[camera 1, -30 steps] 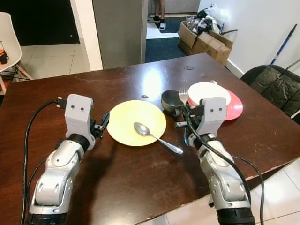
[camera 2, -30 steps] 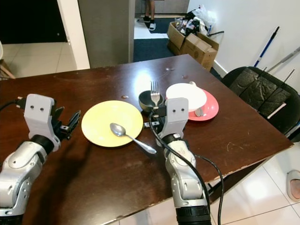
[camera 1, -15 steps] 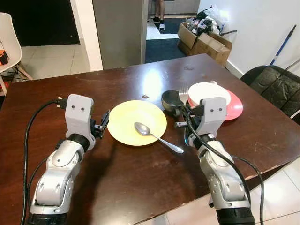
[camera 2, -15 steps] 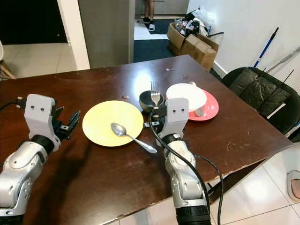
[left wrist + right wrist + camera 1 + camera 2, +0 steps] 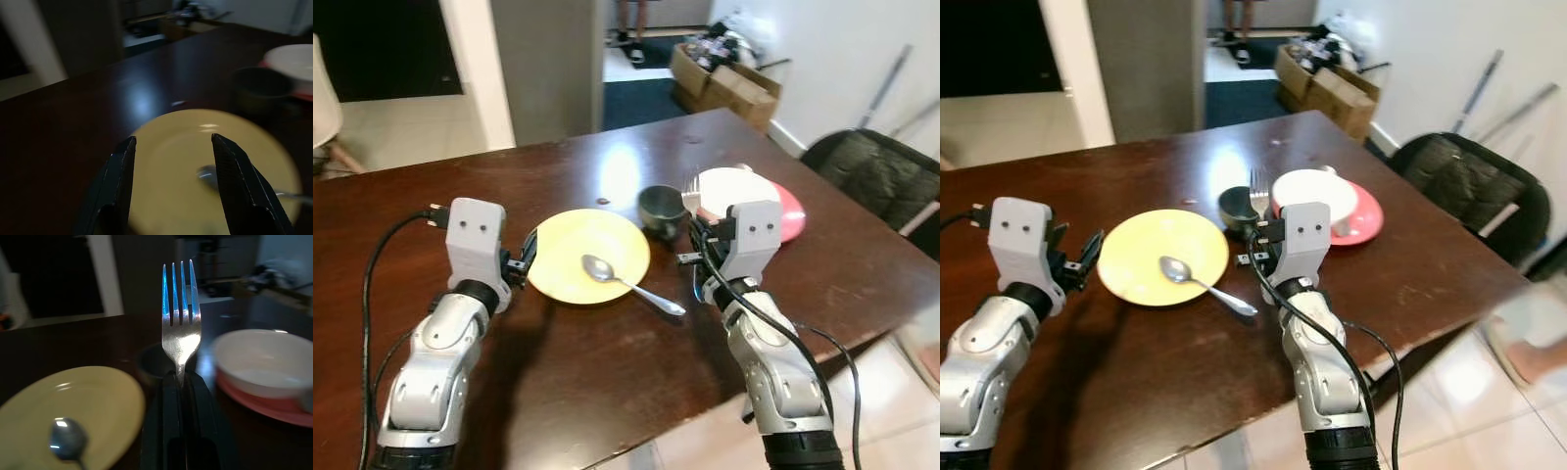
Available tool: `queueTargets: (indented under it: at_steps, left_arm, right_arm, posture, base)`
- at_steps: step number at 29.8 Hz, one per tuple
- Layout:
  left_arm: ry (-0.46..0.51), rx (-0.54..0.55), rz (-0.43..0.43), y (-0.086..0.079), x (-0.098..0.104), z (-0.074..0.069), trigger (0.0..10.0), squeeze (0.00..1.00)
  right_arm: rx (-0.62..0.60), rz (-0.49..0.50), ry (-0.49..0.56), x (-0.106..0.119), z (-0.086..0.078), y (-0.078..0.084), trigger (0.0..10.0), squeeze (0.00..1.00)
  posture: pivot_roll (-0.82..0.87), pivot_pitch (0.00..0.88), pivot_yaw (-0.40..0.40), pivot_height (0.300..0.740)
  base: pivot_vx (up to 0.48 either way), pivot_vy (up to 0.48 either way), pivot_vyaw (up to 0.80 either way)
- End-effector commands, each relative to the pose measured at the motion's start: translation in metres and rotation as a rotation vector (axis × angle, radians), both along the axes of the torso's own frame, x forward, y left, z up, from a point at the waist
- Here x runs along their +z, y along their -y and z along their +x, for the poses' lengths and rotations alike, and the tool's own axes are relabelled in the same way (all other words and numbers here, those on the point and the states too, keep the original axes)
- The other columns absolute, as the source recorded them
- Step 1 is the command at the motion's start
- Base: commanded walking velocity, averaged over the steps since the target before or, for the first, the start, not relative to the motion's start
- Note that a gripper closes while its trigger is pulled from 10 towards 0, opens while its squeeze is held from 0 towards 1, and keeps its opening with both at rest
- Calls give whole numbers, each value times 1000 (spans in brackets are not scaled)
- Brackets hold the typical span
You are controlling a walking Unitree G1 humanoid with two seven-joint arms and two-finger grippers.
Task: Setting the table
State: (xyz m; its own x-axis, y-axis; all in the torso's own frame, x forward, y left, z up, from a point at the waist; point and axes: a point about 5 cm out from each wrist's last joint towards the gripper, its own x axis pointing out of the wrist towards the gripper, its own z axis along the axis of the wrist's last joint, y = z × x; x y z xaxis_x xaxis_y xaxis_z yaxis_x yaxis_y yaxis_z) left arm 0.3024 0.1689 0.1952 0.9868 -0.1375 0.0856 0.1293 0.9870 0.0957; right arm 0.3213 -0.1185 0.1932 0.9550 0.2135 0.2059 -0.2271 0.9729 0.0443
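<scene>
A yellow plate [image 5: 576,262] lies on the dark wooden table [image 5: 558,372], with a metal spoon [image 5: 625,284] resting bowl-first on it and its handle sticking off toward my right. My right gripper [image 5: 182,390] is shut on a silver fork [image 5: 180,318], tines up, just right of the plate and in front of a dark bowl [image 5: 662,208]. My left gripper [image 5: 171,161] is open at the plate's left edge, its fingers [image 5: 116,181] just left of the rim. Behind stand a white bowl [image 5: 736,188] on a pink plate [image 5: 791,210].
A black chair [image 5: 867,176] stands at the table's right end. Cardboard boxes [image 5: 724,83] sit on the floor beyond the far corner, and a grey pillar [image 5: 543,69] rises behind the table. The table's near edge runs under my right arm.
The whole picture has shifted a little, so the camera moved. The plate and the spoon keep their places on the table, while both grippers and the fork have moved a little to the right.
</scene>
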Motion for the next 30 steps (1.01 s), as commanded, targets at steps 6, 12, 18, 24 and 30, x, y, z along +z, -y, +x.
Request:
queueTargets:
  at_steps: [6,12,18,24,30]
  left_arm:
    - [-13,-4,-1,1,-4,0,10000,0]
    - [-12,-2,0,1,-3,1,10000,0]
    - [-11,-2,1,1,-3,1,10000,0]
    - [-12,-2,3,1,-3,2,10000,0]
    - [-12,-4,3,1,-4,2,10000,0]
  right_arm:
    - [-2,6,-29,-6,0,2,10000,0]
    - [0,8,-31,-6,0,1,10000,0]
    - [6,10,-33,-6,0,0,10000,0]
    - [9,10,-33,-6,1,0,10000,0]
    - [10,11,-33,-6,1,0,10000,0]
  posture:
    - [33,29,50,740]
    - [34,28,50,740]
    - [36,28,50,740]
    - [36,27,50,740]
    - [37,26,50,740]
  base:
    - [0,0,-800]
    - [0,0,-800]
    - [0,0,-800]
    - [0,0,-800]
    - [0,0,-800]
